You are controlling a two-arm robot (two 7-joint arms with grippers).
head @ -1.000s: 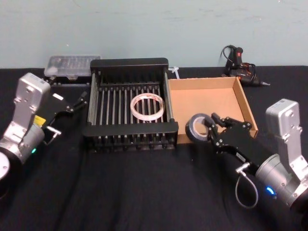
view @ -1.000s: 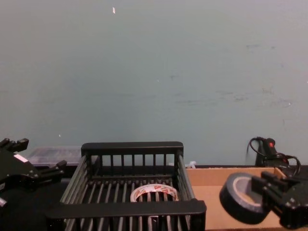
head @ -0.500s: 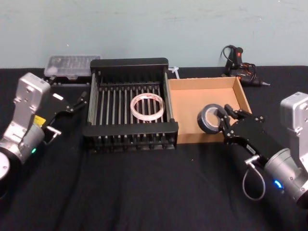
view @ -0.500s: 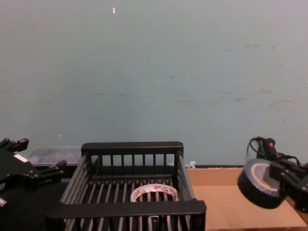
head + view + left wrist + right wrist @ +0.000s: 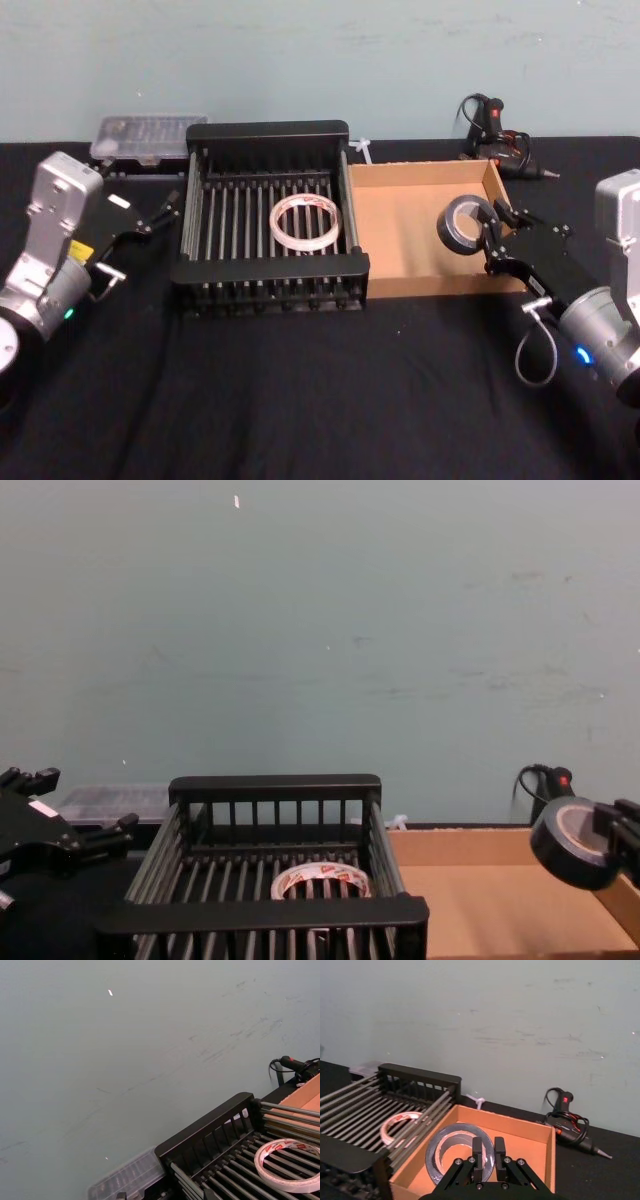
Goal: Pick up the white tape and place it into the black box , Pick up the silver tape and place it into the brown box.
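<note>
The black box (image 5: pixel 268 272) sits mid-table as the landmark. The white tape (image 5: pixel 306 221) lies flat on its barred bottom, toward its right side. Touching the black box's right wall is the brown box (image 5: pixel 400 240), its cardboard floor bare. Above that floor, near the wall farthest from the black box, the right gripper (image 5: pixel 489 235) holds the silver tape (image 5: pixel 465 223) pinched between its fingers, clear of the cardboard. The left gripper (image 5: pixel 160 214) hovers just left of the black box, fingers apart, gripping nothing.
</note>
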